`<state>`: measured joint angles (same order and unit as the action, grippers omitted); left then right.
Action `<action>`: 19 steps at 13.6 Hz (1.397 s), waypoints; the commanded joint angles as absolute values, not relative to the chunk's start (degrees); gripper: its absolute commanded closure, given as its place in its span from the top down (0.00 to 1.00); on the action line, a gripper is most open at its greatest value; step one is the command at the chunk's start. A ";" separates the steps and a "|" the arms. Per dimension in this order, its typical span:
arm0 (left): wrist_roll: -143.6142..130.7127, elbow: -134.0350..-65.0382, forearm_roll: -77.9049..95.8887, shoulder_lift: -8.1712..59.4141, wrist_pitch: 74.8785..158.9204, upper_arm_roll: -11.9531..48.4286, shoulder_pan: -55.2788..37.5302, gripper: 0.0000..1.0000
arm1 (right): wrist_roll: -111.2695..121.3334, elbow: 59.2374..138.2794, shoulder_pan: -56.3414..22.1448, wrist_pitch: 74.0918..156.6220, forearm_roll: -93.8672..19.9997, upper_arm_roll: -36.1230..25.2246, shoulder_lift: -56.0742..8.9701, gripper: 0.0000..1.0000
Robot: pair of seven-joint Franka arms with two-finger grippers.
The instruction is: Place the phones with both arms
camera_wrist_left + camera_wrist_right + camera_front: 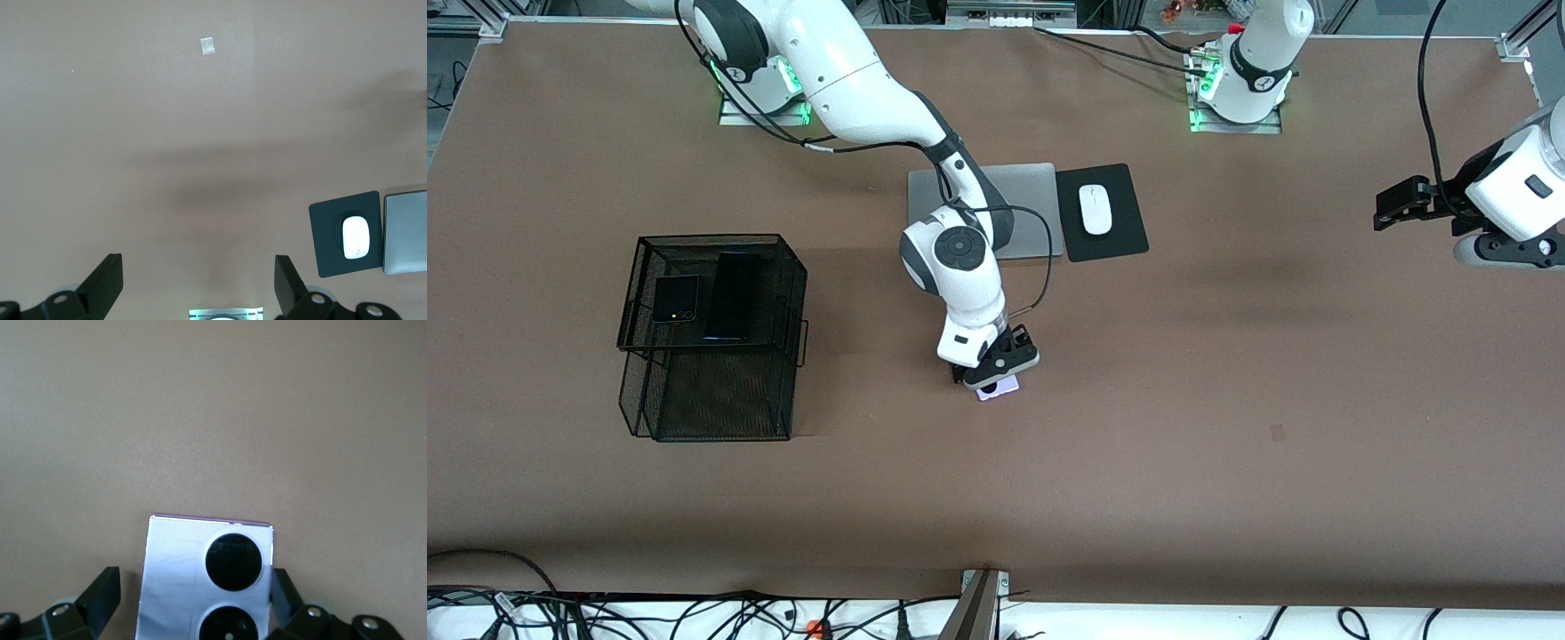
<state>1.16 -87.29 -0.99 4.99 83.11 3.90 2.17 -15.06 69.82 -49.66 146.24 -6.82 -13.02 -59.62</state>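
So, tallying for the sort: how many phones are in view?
3: the folded black phone and long black phone lie atop the mesh basket; the lilac phone lies on the table between the right claw's fingers.

Both tools (989, 372) (1380, 208) agape.

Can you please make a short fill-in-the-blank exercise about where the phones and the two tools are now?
1. The two black phones lie on top of the wire ____.
2. The right tool is down at the ____ phone.
3. The white mouse lies on a black ____.
4. The left tool hangs open over bare ____.

Missing words: basket; lilac; pad; table
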 commanded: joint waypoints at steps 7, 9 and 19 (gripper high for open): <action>2.37 -88.95 -0.70 3.51 84.20 2.72 1.93 1.00 | -15.03 68.64 -50.01 146.60 -3.78 -13.45 -61.17 1.00; 2.11 -88.68 -1.31 3.95 84.29 2.81 1.76 1.00 | -15.03 68.64 -50.01 146.60 -3.78 -13.45 -61.26 1.00; 1.32 -88.68 -3.52 4.31 84.11 3.16 0.97 1.00 | -14.77 69.26 -49.92 146.87 -3.87 -13.45 -61.08 0.13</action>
<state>1.23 -88.05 -2.24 4.97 83.35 3.21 1.34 -15.00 69.72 -49.75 146.42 -4.55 -13.02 -60.47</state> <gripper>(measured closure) 0.000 0.154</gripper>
